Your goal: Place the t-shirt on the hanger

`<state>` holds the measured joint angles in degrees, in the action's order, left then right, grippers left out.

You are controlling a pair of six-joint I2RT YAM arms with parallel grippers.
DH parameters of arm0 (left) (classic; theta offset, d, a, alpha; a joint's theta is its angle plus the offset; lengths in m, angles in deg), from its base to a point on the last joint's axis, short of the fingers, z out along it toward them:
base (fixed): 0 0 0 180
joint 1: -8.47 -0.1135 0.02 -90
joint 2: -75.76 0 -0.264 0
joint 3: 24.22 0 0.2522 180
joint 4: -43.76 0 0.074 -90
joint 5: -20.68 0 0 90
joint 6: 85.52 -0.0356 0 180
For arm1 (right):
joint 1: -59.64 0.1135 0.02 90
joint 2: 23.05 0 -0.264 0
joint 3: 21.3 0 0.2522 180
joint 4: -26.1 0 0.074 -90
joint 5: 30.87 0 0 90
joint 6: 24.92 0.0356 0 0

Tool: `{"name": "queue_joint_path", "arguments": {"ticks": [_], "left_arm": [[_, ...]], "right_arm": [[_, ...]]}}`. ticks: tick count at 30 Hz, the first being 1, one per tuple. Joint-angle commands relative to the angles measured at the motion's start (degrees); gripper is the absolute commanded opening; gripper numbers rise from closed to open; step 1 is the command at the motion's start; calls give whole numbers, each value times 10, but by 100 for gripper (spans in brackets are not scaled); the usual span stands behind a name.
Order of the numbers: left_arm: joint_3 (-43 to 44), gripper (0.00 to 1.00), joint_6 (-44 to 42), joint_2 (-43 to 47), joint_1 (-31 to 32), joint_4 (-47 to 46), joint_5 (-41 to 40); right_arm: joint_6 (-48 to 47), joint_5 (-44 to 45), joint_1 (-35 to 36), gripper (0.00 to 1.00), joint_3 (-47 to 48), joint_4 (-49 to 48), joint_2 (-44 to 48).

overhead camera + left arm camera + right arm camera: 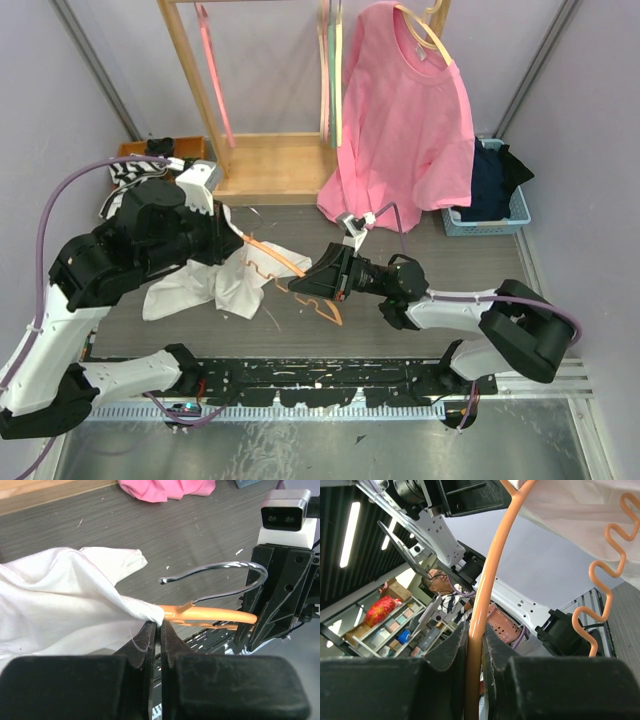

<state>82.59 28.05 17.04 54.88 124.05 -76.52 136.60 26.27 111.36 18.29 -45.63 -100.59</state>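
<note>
Pinching hem of t-shirt (pixel 60 605), left gripper (pixel 161 625) jaws nearly closed, just beside hanger (pixel 215 614) neck; shirt bulk on left tabletop (pixel 175 535). Right gripper (pixel 475 640) jaws clamp hanger arm. Risk: thin hem slips, or cloth snags hook (pixel 225 570).

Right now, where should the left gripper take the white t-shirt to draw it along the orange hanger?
Probably the t-shirt's folded edge beside the hanger's hook, approached from the cloth side: it bunches thin there, and the right gripper clamps the hanger's other arm.
</note>
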Motion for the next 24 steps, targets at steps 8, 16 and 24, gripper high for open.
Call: {"name": "queue_joint_path", "arguments": {"ticks": [8,16,24], "left_arm": [[51,5,-2,-5,2,-51,50],[89,7,10,-17,2,-86,122],[146,9,8,-23,2,-76,136]], "right_arm": [[68,14,30,1,100,-116,-22],[41,15,51,1,148,-115,-44],[37,-18,51,1,186,-115,-26]]}}
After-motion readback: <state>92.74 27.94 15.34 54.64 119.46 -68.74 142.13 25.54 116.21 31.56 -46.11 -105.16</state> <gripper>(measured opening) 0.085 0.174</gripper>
